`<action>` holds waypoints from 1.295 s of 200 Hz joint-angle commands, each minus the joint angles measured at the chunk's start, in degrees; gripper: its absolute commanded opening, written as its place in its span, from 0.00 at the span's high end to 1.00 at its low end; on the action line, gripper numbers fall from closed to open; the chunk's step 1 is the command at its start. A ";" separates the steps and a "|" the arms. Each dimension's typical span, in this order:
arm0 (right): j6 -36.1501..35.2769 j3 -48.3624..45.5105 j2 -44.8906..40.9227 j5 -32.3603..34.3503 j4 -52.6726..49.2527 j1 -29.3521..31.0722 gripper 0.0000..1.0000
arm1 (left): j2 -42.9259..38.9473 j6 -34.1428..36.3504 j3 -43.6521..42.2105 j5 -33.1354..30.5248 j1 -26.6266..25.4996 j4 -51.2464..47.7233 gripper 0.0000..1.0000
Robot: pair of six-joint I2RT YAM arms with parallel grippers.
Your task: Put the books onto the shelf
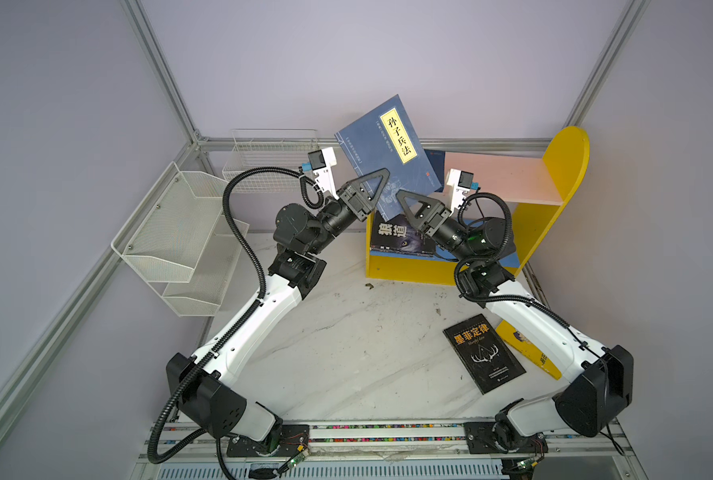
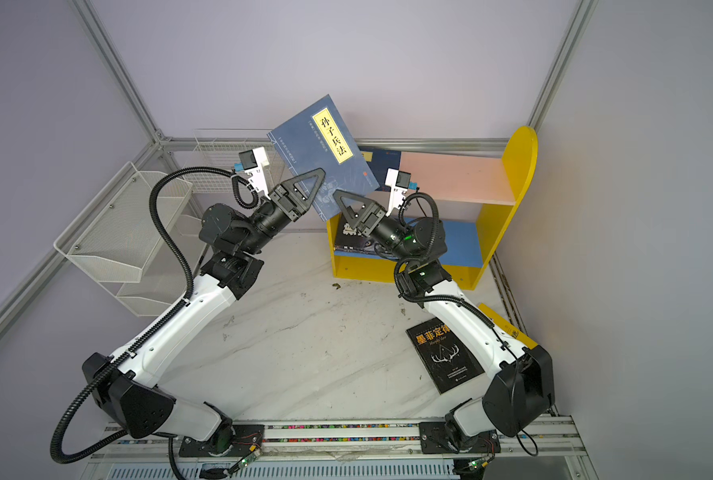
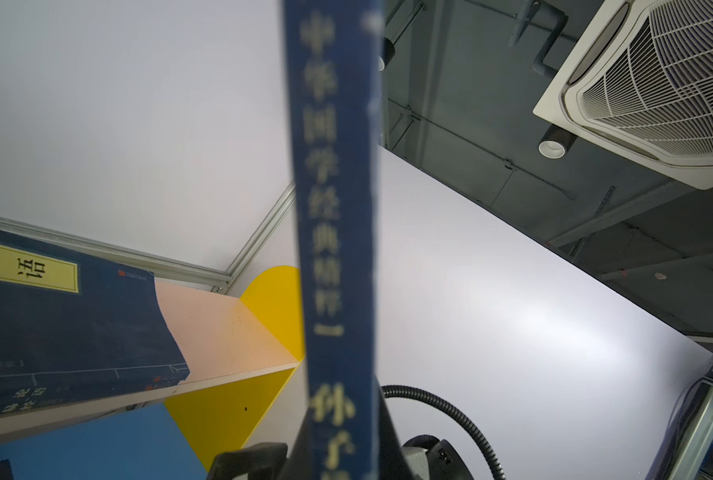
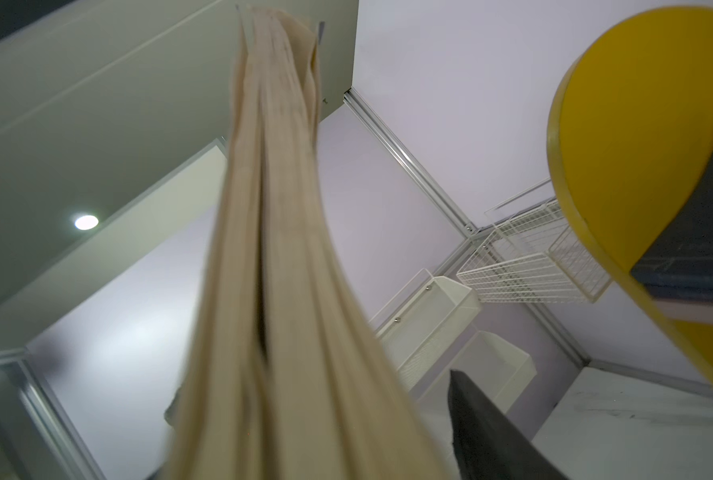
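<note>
Above the left hand (image 1: 381, 183), the navy book (image 1: 388, 149) is raised clear of the counter (image 1: 346, 353) and tilted, with its cover turned up. It is grasped by that hand at its lower end on the spine side, and the left wrist view shows the spine running straight out from between the clenched jaws. The right hand (image 1: 402, 197) is set against the same lower end from the opposite side, so the page edges run past its fingers in the right wrist view. That hand is still closing and is not yet closed on the pages.

The shelf (image 1: 554, 166) stands near, just behind the right hand. A second navy book (image 3: 55, 332) is laid on its pink upper board (image 1: 500, 174), and a black book (image 1: 400, 237) on its blue lower board (image 2: 462, 245).

The held book is judged light and thin, but limp. Its pages are seen fanned and bowed, so sag and swing are to be expected from a pinch at one end. The spine is judged the stiffest place for a hold. A grip on the loose page edges is likelier to slip or to crease the paper, and support nearer the middle of the spine would steady the book for sliding onto a board.
</note>
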 commanded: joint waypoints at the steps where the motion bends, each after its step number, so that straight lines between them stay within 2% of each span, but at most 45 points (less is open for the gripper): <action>1: 3.33 2.35 0.22 3.03 4.07 0.28 0.48 | -0.25 -0.36 5.81 -1.03 -0.38 5.74 1.00; 14: 4.07 2.20 0.38 3.51 4.26 0.33 0.60 | 0.25 -0.36 6.43 -0.63 -0.48 5.73 1.00; 30: 4.38 1.78 -0.22 4.61 4.06 0.26 0.84 | 0.85 -0.54 7.17 0.19 -0.48 5.08 1.00; 38: 4.37 2.03 -0.32 4.27 3.58 0.24 0.89 | 1.22 -0.54 7.57 0.69 -0.47 4.31 0.96; 44: 4.43 2.51 -0.10 3.43 3.22 0.09 0.89 | 1.56 -0.54 8.02 1.29 -0.41 3.84 0.89; 52: 4.97 3.57 0.43 1.12 2.95 -0.46 0.89 | 2.01 -0.58 8.34 2.46 -0.46 3.93 0.69; 57: 5.58 4.22 0.81 -0.69 2.98 -0.90 0.90 | 2.36 -0.62 8.60 3.36 -0.46 3.98 0.51; 65: 6.55 5.27 1.21 -3.45 3.08 -1.90 0.90 | 2.71 -0.48 9.03 4.79 -0.29 3.36 0.35; 85: 9.36 8.02 1.01 -10.63 1.62 -5.66 0.91 | 2.17 2.26 10.23 6.31 1.50 -2.22 0.16; 105: 12.77 11.30 1.16 -19.50 -1.45 -9.18 0.90 | 1.88 5.61 12.00 6.71 3.35 -8.93 0.13; 127: 14.53 12.63 0.79 -25.59 -5.90 -11.03 0.90 | 2.02 6.17 12.27 7.62 4.58 -9.14 0.15; 138: 14.72 12.25 0.27 -27.43 -7.38 -11.65 0.89 | 2.36 5.89 12.97 8.66 5.26 -8.55 0.25; 154: 14.47 11.18 -0.43 -28.82 -8.34 -12.06 0.88 | 3.08 5.32 14.17 10.34 5.81 -7.86 0.35; 177: 14.36 9.92 -0.75 -29.39 -9.60 -11.99 0.88 | 4.22 4.42 15.60 11.68 6.25 -6.66 0.36; 188: 13.80 9.47 -1.02 -29.30 -10.91 -12.04 0.88 | 4.33 4.04 15.61 11.75 6.51 -6.24 0.40; 219: 11.08 9.66 -1.31 -29.98 -14.35 -12.06 0.88 | 4.53 2.93 15.41 10.87 7.25 -5.87 0.74; 236: 10.59 9.54 -1.37 -29.23 -14.35 -12.41 0.87 | 4.68 2.80 15.49 11.05 7.39 -5.94 0.89; 249: 9.96 9.08 -1.75 -26.61 -14.22 -12.64 0.80 | 4.52 2.80 15.19 10.60 7.43 -5.92 1.00; 259: 9.10 8.41 -2.31 -23.94 -14.14 -12.61 0.69 | 4.19 2.80 14.54 9.63 7.45 -5.66 1.00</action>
